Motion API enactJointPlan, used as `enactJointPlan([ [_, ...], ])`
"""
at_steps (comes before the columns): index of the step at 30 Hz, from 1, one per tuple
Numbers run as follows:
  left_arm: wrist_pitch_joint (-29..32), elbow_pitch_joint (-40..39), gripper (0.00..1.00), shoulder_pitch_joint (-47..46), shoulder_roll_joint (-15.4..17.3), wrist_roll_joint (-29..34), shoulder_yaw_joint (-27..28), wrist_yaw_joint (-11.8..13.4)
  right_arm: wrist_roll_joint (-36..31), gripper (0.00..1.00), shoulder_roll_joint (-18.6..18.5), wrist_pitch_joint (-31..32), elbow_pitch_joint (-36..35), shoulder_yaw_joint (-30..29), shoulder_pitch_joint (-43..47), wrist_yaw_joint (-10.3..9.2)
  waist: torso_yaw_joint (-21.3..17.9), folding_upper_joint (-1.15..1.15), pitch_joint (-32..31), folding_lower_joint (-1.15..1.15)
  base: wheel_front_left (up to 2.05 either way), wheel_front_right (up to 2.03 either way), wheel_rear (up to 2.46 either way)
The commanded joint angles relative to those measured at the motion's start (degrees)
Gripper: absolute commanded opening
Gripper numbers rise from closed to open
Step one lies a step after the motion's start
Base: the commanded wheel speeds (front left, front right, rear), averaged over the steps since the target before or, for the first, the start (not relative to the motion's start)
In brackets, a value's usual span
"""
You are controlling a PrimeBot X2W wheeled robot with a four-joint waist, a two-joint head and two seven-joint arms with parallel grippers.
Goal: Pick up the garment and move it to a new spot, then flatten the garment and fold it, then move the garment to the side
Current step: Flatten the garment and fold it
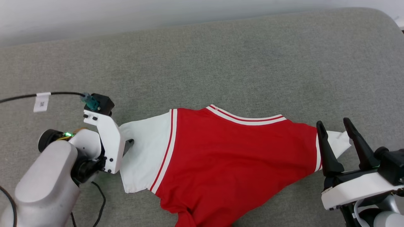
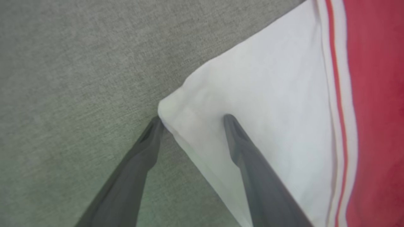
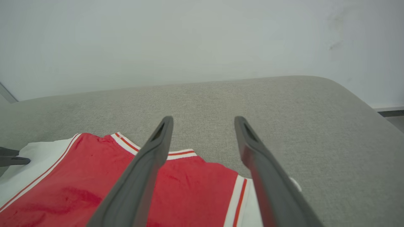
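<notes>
The garment (image 1: 227,151) is a red shirt with white sleeves and striped trim, lying spread across the grey cushion with its plain face up. My left gripper (image 1: 127,145) is low at the left sleeve's outer edge. In the left wrist view the left gripper (image 2: 192,119) is open around the white sleeve (image 2: 268,94) corner, with one finger over the cloth and the other beside it. My right gripper (image 1: 334,123) is open above the right sleeve (image 1: 339,142), holding nothing. In the right wrist view its fingers (image 3: 157,151) hover over the garment (image 3: 79,176).
The grey cushioned surface (image 1: 221,63) stretches back to a pale wall (image 3: 189,37) and rounds off at the far right corner (image 1: 388,22). A black cable (image 1: 63,93) with a white tag (image 1: 42,101) runs to my left wrist.
</notes>
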Motion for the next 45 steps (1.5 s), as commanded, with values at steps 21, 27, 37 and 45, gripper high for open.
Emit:
enactJointPlan([
  [21, -16.7, -0.8, 0.0, 2.8, -3.4, 1.5, 1.4, 2.0, 5.9, 1.0, -3.3, 7.4, 5.8, -9.0, -0.4, -0.04, 4.5, 0.0, -5.4, 0.0, 0.0, 0.0, 0.0],
  [27, -18.9, -4.8, 0.0, 4.3, -2.6, 2.4, 2.4, 4.2, 9.3, 1.0, -6.6, 15.4, 10.3, -13.2, -2.6, -0.03, 6.5, 0.0, -7.1, 0.0, 0.0, 0.0, 0.0],
  [37, -18.0, -11.6, 0.0, 2.9, -2.4, 2.5, 2.1, 5.1, 13.1, 1.0, -12.1, 39.8, 21.0, -13.4, -11.4, -0.03, 9.4, 0.0, -2.4, 0.0, 0.0, 0.0, 0.0],
  [45, -18.0, -13.8, 0.0, 0.8, -3.1, 2.9, 1.3, 5.3, 11.7, 1.0, -10.8, 49.0, 28.7, -13.6, -15.8, -0.04, 10.7, 0.0, 1.2, 0.0, 0.0, 0.0, 0.0],
])
